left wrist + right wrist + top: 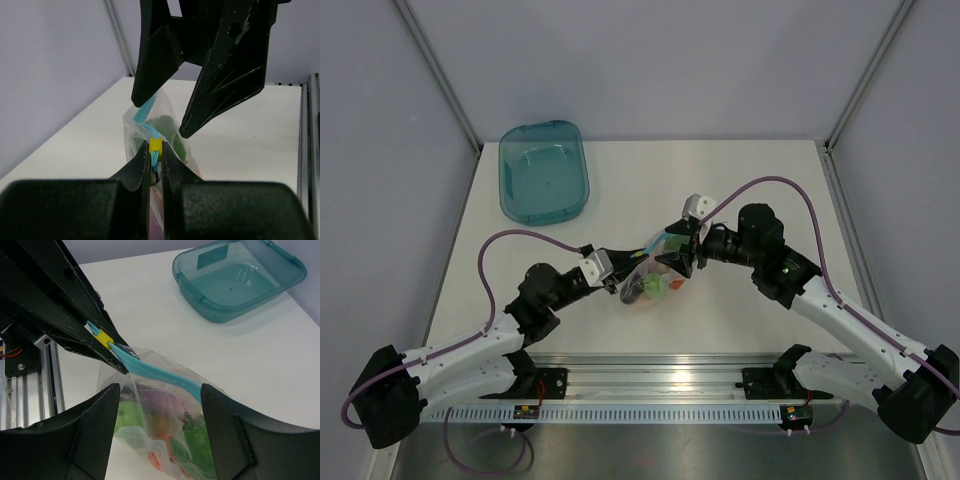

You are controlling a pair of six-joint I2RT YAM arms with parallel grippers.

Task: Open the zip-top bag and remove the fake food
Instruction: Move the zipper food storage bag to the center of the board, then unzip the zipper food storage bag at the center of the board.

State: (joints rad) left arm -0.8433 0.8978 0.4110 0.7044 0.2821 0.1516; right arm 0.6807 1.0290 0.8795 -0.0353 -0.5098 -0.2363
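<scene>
The zip-top bag (658,272) hangs just above the table centre, its blue-teal zip strip (155,373) closed along the top. The fake food (195,442) shows through it: green, purple and orange pieces. My left gripper (156,149) is shut on the strip's end at the yellow slider (155,145); it also shows in the top view (628,262) and the right wrist view (107,342). My right gripper (160,407) is open, its fingers (95,427) on either side of the bag's upper part, not touching it. It also shows in the top view (678,256).
A teal translucent tub (542,170) stands empty at the back left, also in the right wrist view (240,280). A metal rail (650,385) runs along the near table edge. Grey walls close in the back and sides.
</scene>
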